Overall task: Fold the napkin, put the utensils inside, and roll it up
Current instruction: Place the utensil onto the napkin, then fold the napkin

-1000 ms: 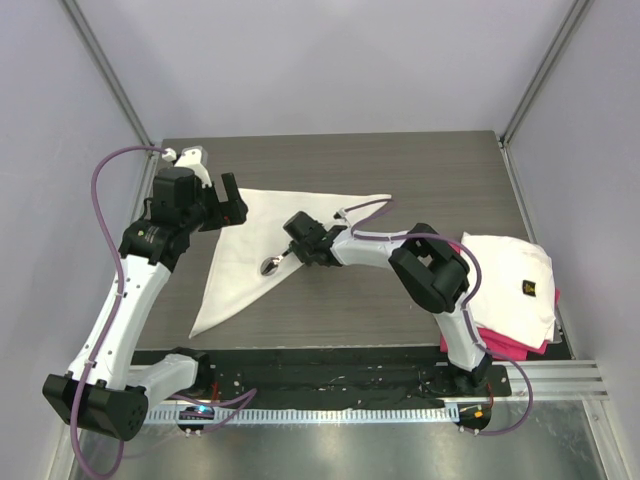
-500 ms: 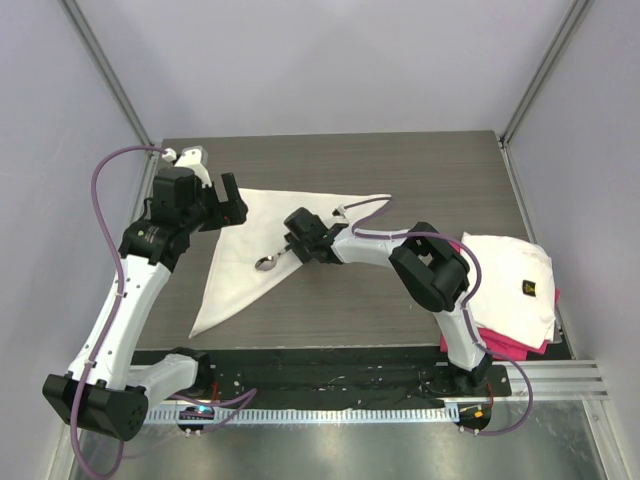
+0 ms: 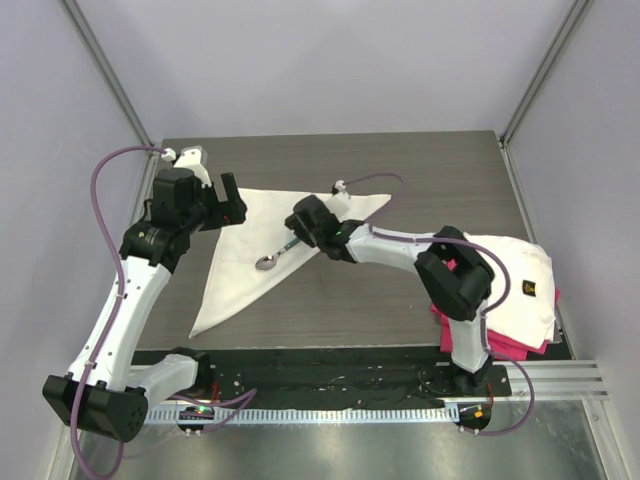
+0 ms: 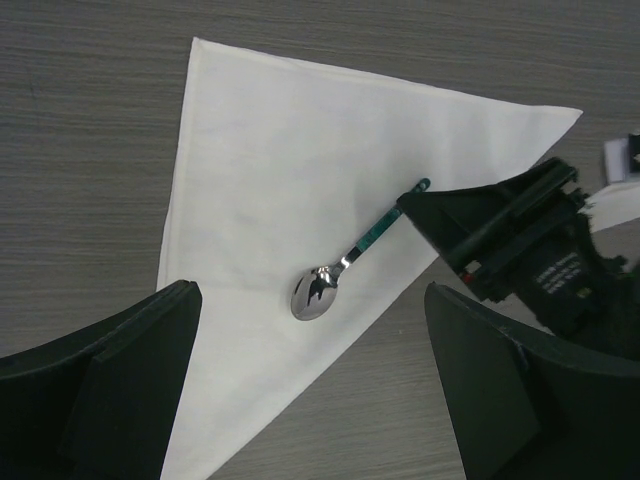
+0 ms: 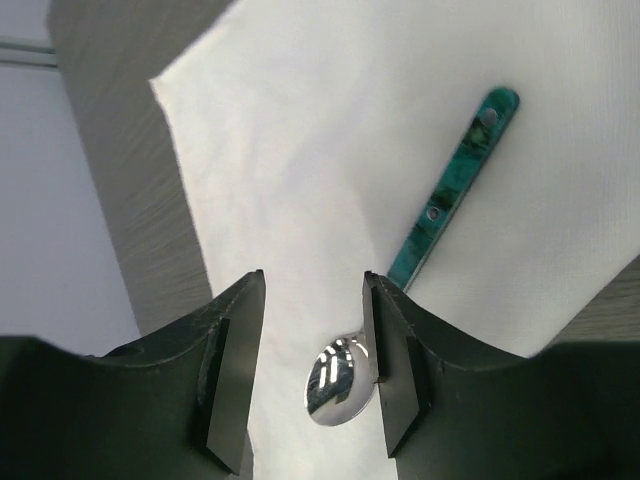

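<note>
Right gripper (image 5: 308, 320) loosened from its earlier pinch, spoon (image 5: 415, 250) let go onto the napkin (image 3: 245, 250), claw drawn back, spoon now free just beyond its tips.

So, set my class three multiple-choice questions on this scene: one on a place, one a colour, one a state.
1. Where is the spoon relative to the napkin? A on top of it; B beside it, apart; C under it.
2. What colour is the spoon's handle? A red; B teal-green; C yellow.
3. How is the right gripper? A shut on the spoon; B shut on nothing; C open, holding nothing.
Answers: 1 A, the whole spoon rests on the napkin. 2 B, clear in both wrist views. 3 C, its fingers stand apart with nothing between.
</note>
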`<state>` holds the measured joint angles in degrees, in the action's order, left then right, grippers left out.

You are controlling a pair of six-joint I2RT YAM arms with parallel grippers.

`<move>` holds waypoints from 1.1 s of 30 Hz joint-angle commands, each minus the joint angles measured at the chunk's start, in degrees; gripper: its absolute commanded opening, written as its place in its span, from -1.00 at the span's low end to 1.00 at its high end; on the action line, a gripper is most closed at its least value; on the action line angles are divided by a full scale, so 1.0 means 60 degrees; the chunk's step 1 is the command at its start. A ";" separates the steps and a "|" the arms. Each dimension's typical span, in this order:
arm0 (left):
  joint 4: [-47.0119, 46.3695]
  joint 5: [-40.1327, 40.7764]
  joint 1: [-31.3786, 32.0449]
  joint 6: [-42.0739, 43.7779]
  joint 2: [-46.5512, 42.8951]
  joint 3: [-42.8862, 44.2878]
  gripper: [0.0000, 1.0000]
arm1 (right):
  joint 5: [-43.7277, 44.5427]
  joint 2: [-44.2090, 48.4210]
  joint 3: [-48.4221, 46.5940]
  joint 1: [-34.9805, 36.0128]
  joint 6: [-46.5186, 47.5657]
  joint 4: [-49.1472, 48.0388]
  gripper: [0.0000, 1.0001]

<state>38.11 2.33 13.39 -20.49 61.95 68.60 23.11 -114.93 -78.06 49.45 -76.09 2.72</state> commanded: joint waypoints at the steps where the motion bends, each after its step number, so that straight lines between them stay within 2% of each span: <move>1: -0.0755 0.0037 0.0039 0.0221 -0.0335 -0.0241 1.00 | 0.0370 0.1956 0.0803 -0.1017 0.2250 -0.1463 0.05; 3: -0.0785 0.0109 0.0039 0.0309 -0.0263 -0.0256 1.00 | -0.0609 0.2642 0.1420 -0.2038 0.2472 -0.1843 0.05; 6: -0.0785 0.0329 0.0039 0.0441 -0.0131 -0.0286 0.99 | -0.1930 0.3347 0.2563 -0.3343 0.3553 -0.2109 0.05; 9: -0.0887 0.0141 0.0039 0.0529 -0.0057 -0.0344 1.00 | -0.3216 0.3700 0.3033 -0.4284 0.4755 -0.2065 0.07; 12: -0.1048 -0.0327 0.0039 0.0500 -0.0130 -0.0461 1.00 | -0.4315 0.3731 0.3181 -0.5251 0.5693 -0.1788 0.08; 17: -0.1283 -0.0930 0.0039 0.0471 -0.0131 -0.0593 1.00 | -0.5373 0.2810 0.2699 -0.6422 0.6953 -0.0822 0.10; 23: -0.1268 -0.1149 0.0039 0.0675 -0.0028 -0.0608 0.99 | -0.6590 0.1317 0.2332 -0.6894 0.7233 -0.1301 0.08; 33: -0.1327 -0.1297 0.0039 0.0837 0.0002 -0.0681 0.99 | -0.6694 0.0174 0.1718 -0.7056 0.6706 -0.2387 0.11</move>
<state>32.80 -4.40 13.43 -16.99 61.89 64.53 -15.81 -111.63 -64.14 7.38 -35.29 -7.18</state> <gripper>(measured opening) 0.996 0.549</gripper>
